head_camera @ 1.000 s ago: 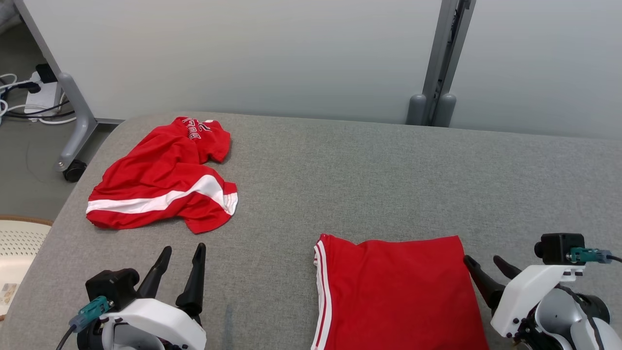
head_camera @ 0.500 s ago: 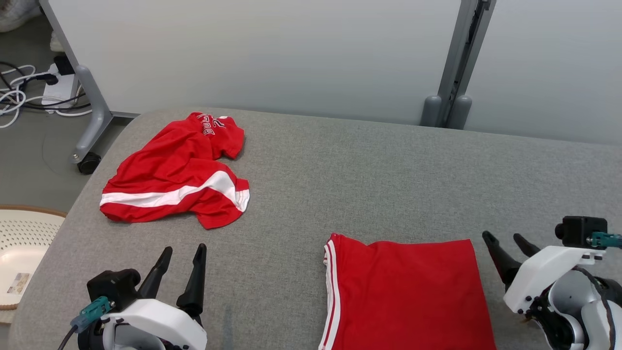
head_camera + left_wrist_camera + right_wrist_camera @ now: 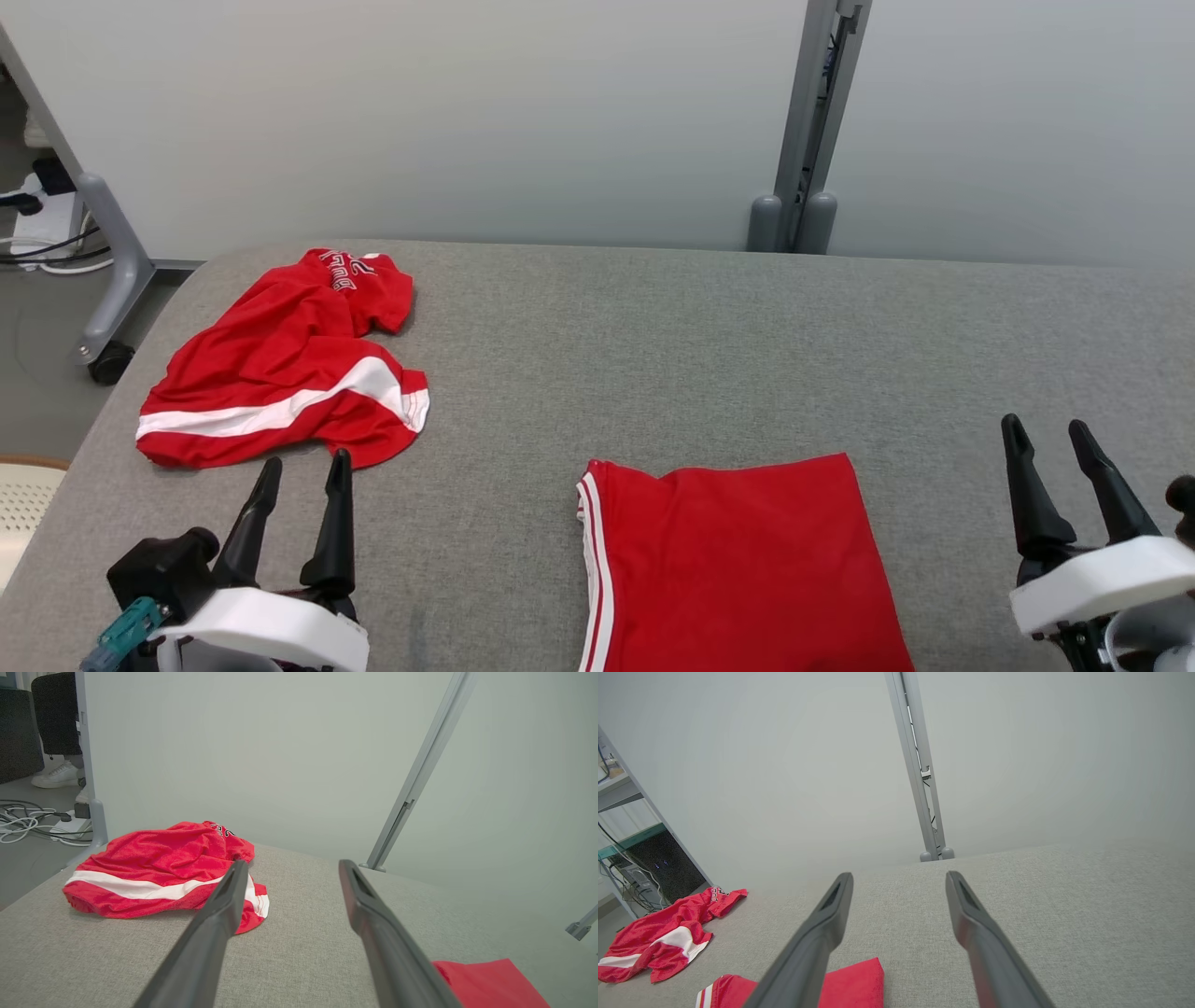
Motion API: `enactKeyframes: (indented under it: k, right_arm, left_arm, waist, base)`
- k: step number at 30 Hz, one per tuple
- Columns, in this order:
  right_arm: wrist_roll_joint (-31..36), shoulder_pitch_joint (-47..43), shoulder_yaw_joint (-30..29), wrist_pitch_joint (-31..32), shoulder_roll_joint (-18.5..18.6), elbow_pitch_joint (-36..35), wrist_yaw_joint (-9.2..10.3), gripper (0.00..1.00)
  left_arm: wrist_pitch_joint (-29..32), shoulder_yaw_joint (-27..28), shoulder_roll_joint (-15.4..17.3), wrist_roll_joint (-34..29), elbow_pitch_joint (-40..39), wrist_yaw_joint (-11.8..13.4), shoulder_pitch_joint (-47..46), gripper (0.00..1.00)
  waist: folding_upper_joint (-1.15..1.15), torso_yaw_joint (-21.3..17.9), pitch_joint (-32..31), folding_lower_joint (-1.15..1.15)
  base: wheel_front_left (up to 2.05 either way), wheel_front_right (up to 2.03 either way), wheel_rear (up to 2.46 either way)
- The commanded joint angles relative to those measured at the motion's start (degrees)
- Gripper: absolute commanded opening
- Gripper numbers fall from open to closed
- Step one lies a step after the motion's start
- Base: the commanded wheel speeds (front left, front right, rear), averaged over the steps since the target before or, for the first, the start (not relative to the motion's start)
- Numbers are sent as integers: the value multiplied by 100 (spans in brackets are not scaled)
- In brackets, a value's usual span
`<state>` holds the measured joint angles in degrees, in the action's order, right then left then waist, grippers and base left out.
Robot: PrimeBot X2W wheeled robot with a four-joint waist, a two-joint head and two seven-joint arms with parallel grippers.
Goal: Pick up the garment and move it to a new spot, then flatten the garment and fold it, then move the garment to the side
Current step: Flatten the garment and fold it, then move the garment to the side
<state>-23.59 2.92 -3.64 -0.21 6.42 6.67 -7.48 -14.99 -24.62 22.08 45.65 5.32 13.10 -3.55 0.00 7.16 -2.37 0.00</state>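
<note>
The crumpled garment (image 3: 280, 392), red with a white stripe, lies in a loose heap at the far left corner of the grey counter (image 3: 672, 345). A second piece, the folded garment (image 3: 738, 560), lies flat at the near edge between the two arms and looks already finished. So I judge that the step in hand is the last one for the folded piece: to reach it and move it aside. It may also be that the folded piece still needs a touch to its fold; the pictures do not settle this.

The next move calls for the right gripper to go down and left to the folded garment, and to pinch its right edge. The left gripper's jaws stand wide apart, hold nothing, and seem to touch no cloth. The right gripper (image 3: 1044, 423), to the right of the folded garment and apart from it, has its jaws spread wide too, empty.
</note>
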Motion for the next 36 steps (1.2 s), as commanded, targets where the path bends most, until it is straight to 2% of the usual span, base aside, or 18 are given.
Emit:
enactKeyframes:
  k: [1, 6, 9, 15, 21, 22, 23, 27, 36]
  right_arm:
    - [6, -98, -19, -147, 12, -24, -3, 100]
    - [150, -400, 246, -1050, 173, -24, -3, 100]
    - [396, -467, 385, -1350, 299, 150, -3, 100]
    - [595, -294, 500, -1499, 228, 537, -3, 100]
    - [571, -188, 521, -1505, 216, 667, -3, 100]
    - [510, -116, 610, -1501, 213, 846, -3, 100]
    - [457, -97, 675, -1501, 205, 936, -3, 100]
    - [119, 190, 1188, -1098, 278, 1583, -3, 100]
    - [-210, 881, 1542, 12, 158, 2752, -3, 100]
  left_arm:
    - [-23, 132, -40, -99, -40, -49, 94, 100]
    - [-24, 704, -331, -704, -150, -261, 399, 100]
    - [-24, 994, -505, -1156, -183, -407, 516, 100]
    - [-14, 1423, -965, -1715, -27, -777, 663, 100]
    - [-14, 1721, -1216, -2028, 142, -1094, 615, 100]
    - [-14, 1845, -1359, -2156, 236, -1263, 566, 100]
    - [-14, 1876, -1389, -2180, 256, -1291, 557, 100]
    - [-14, 1966, -1506, -2309, 372, -1448, 518, 100]
    - [-14, 1977, -1660, -2429, 527, -1621, 435, 100]
  waist:
    - [0, -56, -12, 0]
    - [0, -190, 25, 0]
    - [0, -245, 59, 0]
    - [0, -321, 115, 0]
    - [0, -278, 119, 0]
    - [0, -233, 113, 0]
    - [0, -223, 111, 0]
    - [0, -163, 91, 0]
    - [0, 17, 97, 0]
  base:
    - [0, 0, 0]
    - [0, 0, 0]
    - [0, 0, 0]
    - [0, 0, 0]
    - [0, 0, 0]
    - [0, 0, 0]
    - [0, 0, 0]
    - [0, 0, 0]
    - [0, 0, 0]
